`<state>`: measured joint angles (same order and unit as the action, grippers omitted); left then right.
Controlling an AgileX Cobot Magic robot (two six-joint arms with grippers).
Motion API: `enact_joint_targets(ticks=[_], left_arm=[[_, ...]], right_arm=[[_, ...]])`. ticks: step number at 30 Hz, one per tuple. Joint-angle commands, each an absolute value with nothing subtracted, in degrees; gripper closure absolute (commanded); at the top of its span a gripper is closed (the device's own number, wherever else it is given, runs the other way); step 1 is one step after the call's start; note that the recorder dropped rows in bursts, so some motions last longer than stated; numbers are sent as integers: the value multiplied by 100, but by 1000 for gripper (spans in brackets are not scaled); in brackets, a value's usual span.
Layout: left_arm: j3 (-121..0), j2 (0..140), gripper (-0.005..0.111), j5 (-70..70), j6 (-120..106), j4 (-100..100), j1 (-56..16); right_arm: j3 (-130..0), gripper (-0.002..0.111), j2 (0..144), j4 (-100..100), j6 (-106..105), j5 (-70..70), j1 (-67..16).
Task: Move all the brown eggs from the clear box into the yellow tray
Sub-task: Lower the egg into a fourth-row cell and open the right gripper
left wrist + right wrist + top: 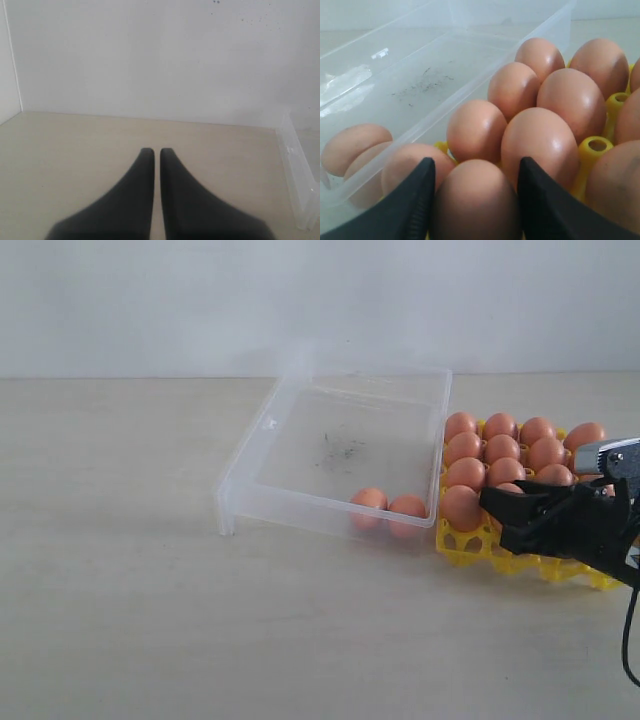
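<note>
The yellow tray [462, 545] sits at the right, against the clear box [300, 440], and several brown eggs [501, 449] fill its cups. My right gripper [503, 518] is low over the tray's near side. In the right wrist view this gripper [476, 162] is shut on a brown egg [477, 205], one black finger on each side of it. Two more brown eggs [369, 500] lie in the box's near right corner, beside the tray. My left gripper [156, 150] is shut on nothing above bare table, and it is out of the exterior view.
A wall of the clear box [300, 185] shows at the edge of the left wrist view. Dark scuff marks [340, 450] show in a small patch of the box's bottom. The beige table [120, 570] runs back to a white wall.
</note>
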<state>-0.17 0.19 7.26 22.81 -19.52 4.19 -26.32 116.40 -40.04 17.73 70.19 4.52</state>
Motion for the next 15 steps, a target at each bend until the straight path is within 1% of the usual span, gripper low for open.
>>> enact_joint_targets(ticks=[1, 2, 3, 5, 10, 15], left_arm=[[0, 0, 103, 737, 2286, -1942, 399], [0, 0, 103, 737, 2286, -1942, 399], [0, 0, 103, 737, 2286, -1942, 399], [0, 0, 103, 737, 2286, -1942, 399], [0, 0, 103, 737, 2286, -1942, 399], [0, 0, 103, 737, 2286, -1942, 399]], right_arm=[[-2640, 70, 11669, -4184, 1782, 6996, 446], [-2640, 62, 11669, -4184, 1782, 6996, 446], [-2640, 58, 11669, -4184, 1782, 6996, 446], [-2640, 51, 11669, -4141, 1782, 6996, 446], [-2640, 50, 11633, -4022, 1748, 6996, 457], [-2625, 50, 11228, -3919, 1737, 6996, 457]])
